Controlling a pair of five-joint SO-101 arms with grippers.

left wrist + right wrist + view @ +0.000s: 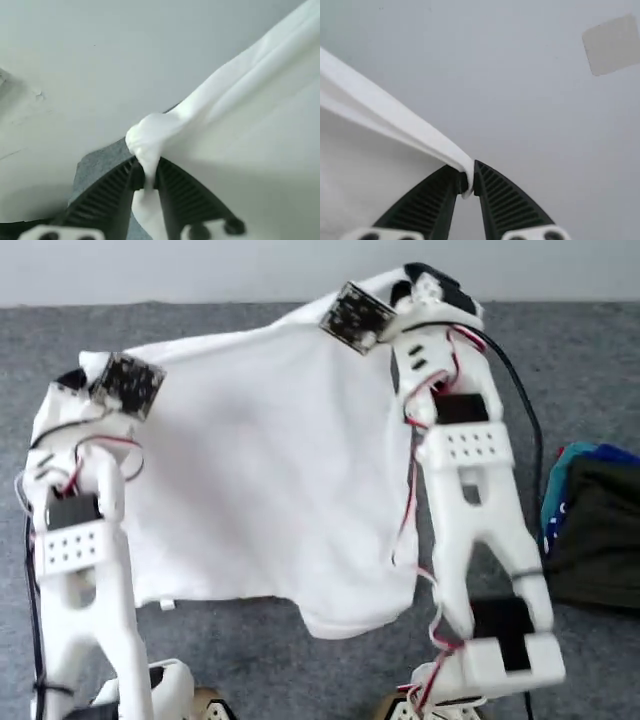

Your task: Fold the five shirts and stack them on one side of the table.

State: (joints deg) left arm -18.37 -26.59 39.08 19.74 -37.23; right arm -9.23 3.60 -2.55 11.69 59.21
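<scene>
Left pincer (145, 182) is clenched on a bunched knot of a white shirt (260, 470), the cloth squeezed between its two black ribbed jaws and bulging out just beyond their tips. My right pincer (468, 182) is likewise clamped tight on the same garment, gripping a thin folded edge that runs away from the jaws as a taut band.

From the high view, my two arms stand side by side, the left one at the left of the table (250, 660) and the right one near the middle. Each holds one far corner of the white shirt, so the cloth is stretched wide between them. The right corner sits farther back than the left, and the top edge slants. The shirt's body slopes down toward my arm bases, where its lower edge appears to rest on the grey, carpet-like table surface. A rounded flap of cloth pokes out at the lower right, beside my right arm.

A folded pile (595, 520) lies at the right edge of the table, well apart from the white shirt: a dark garment on top, with blue and teal cloth showing beneath it.

Behind both pincers in the wrist views is a pale wall (520, 75), with a small grey rectangular patch (612, 44) on it.
</scene>
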